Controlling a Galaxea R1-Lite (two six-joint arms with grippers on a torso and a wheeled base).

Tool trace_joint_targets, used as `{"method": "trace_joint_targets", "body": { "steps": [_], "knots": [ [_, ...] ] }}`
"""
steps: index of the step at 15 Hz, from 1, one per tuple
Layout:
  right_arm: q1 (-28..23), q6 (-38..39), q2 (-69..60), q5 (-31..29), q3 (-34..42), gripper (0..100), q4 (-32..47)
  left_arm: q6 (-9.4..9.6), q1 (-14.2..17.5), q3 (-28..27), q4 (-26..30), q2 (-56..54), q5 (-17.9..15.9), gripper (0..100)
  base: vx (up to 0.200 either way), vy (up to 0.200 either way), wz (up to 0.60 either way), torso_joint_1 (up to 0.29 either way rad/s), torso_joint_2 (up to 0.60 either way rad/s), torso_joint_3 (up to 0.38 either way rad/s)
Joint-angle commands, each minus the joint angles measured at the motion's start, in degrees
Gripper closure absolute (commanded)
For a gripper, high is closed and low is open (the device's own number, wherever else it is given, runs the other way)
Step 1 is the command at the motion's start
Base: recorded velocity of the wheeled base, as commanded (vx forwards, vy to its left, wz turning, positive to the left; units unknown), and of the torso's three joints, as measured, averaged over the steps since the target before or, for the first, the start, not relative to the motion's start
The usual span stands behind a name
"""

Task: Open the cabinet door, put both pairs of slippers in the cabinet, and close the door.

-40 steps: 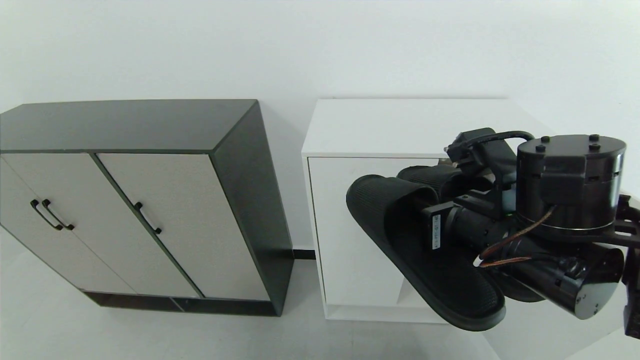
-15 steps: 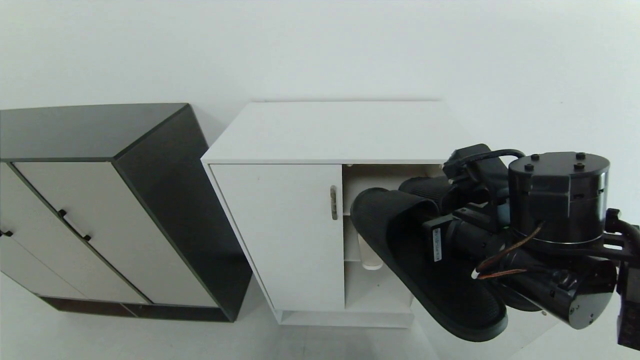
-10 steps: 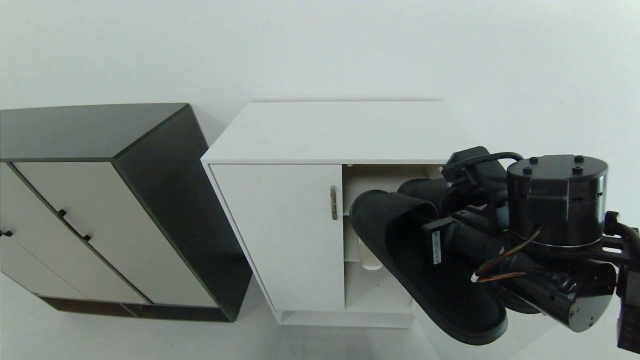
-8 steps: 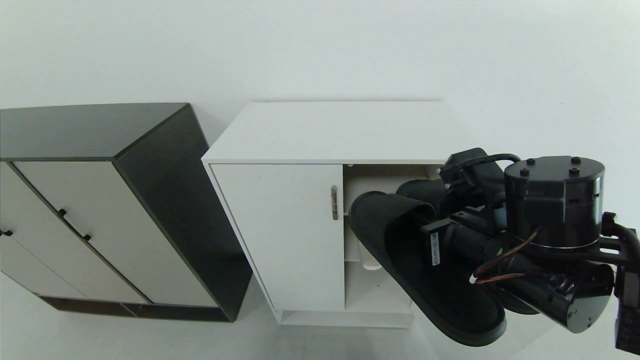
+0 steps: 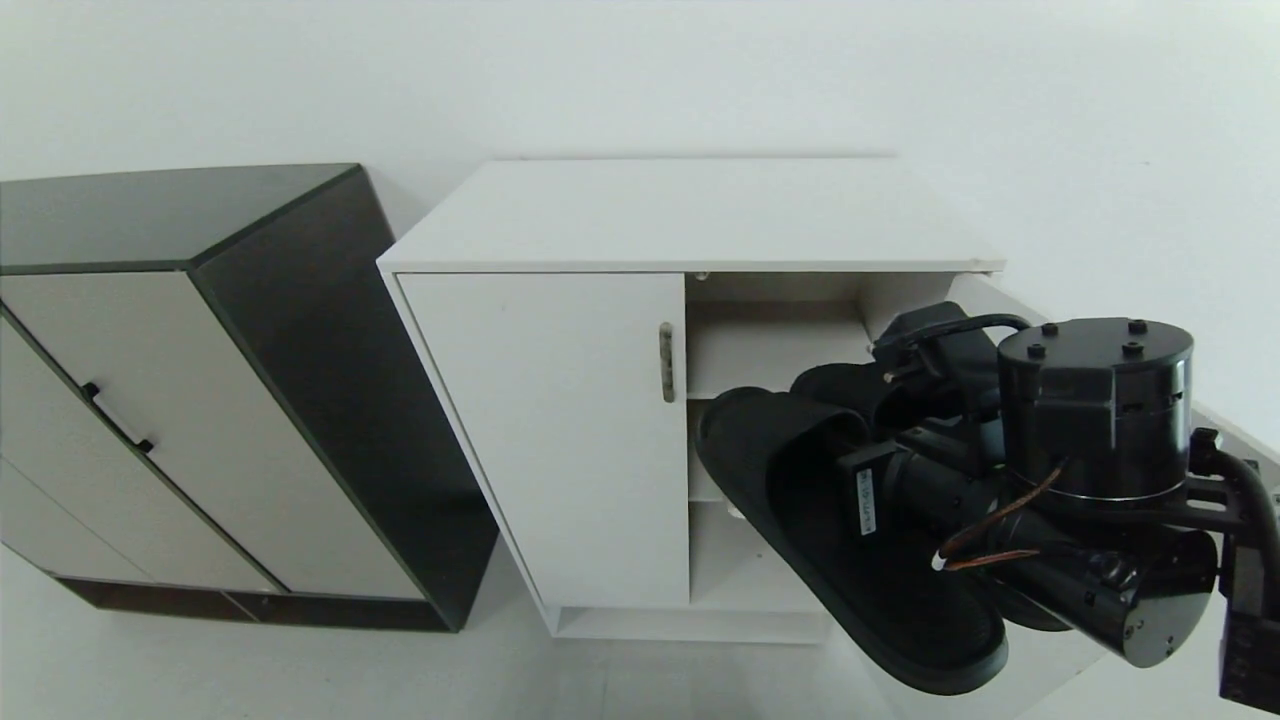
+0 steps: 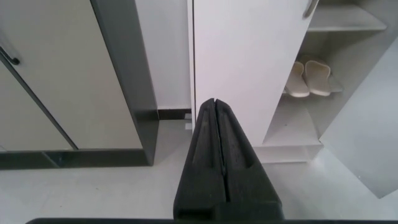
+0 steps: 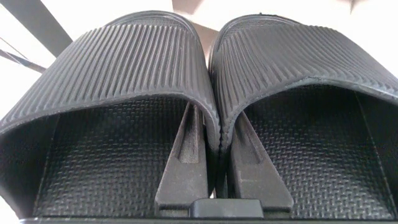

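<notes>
A pair of black slippers [image 5: 840, 520] hangs in front of the open right half of the white cabinet [image 5: 680, 215]. My right gripper [image 7: 214, 121] is shut on the two inner walls of the black slippers [image 7: 137, 81], pinching them together. The cabinet's left door [image 5: 550, 430] with its small handle [image 5: 666, 362] is closed. A beige pair of slippers [image 6: 309, 79] lies on a shelf inside the open half. My left gripper [image 6: 215, 102] is shut and empty, held low before the white cabinet's closed door [image 6: 249, 56].
A dark cabinet [image 5: 330, 400] with pale doors [image 5: 120, 430] stands close on the white cabinet's left. The opening has an upper shelf [image 5: 770, 345] and a bottom compartment [image 5: 740, 580]. Bare floor [image 6: 93, 193] lies in front of both cabinets.
The head view has shifted: the white cabinet came from the right toward the middle, then nearer. The black slippers stay in my right gripper, now lower against the opening.
</notes>
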Motion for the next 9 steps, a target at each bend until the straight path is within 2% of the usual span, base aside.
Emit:
{"method": "trace_joint_targets", "body": {
  "steps": [1, 9],
  "knots": [
    [0.01, -0.01, 0.13, 0.0, 0.08, 100, -0.03, 0.02, 0.06, 0.0, -0.01, 0.08, 0.01, 100, 0.0, 0.0, 0.0, -0.178, 0.5, 0.32],
    [0.01, -0.01, 0.13, 0.0, 0.34, 100, -0.56, 0.02, 0.06, 0.0, -0.01, -0.01, 0.01, 100, 0.0, 0.0, 0.0, -0.146, 0.48, 0.327]
  ]
}}
